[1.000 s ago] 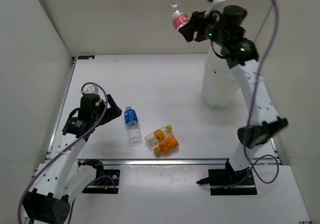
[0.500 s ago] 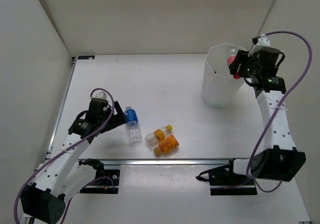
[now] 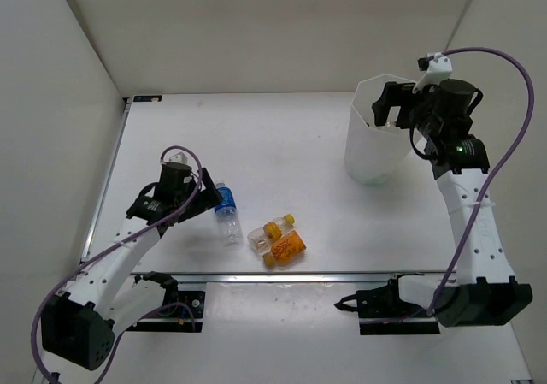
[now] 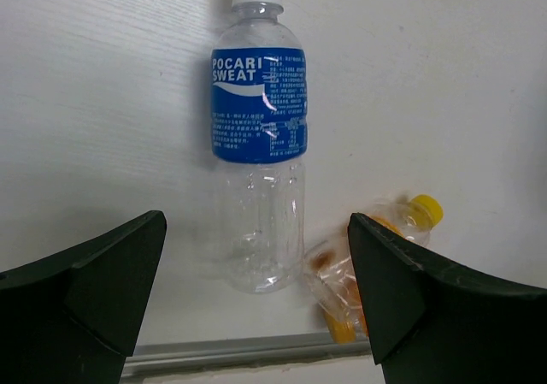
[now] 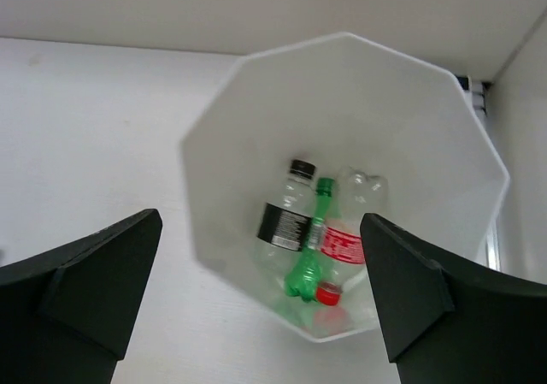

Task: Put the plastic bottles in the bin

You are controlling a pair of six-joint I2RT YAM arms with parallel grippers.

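Observation:
A clear bottle with a blue label (image 3: 226, 215) lies on the white table, cap pointing away from the arms. My left gripper (image 3: 208, 200) is open just left of it; in the left wrist view the blue-label bottle (image 4: 259, 144) lies ahead, between the spread fingers of the gripper (image 4: 256, 230). Two orange-yellow bottles (image 3: 286, 246) (image 3: 273, 227) lie side by side to its right, one showing as (image 4: 376, 256). My right gripper (image 3: 387, 110) hangs open over the white bin (image 3: 366, 157). Inside the bin (image 5: 342, 46) lie a dark-label bottle (image 5: 285, 217), a green bottle (image 5: 309, 260) and a red-label bottle (image 5: 346, 243).
White walls close in the table on the left, back and right. A metal rail (image 3: 256, 274) runs along the near edge, just below the orange-yellow bottles. The bin stands at the back right, close to the right wall.
My right gripper swung down over the bin and opened; the red-label bottle it carried now lies in the bin. My left gripper moved right, up to the blue-label bottle.

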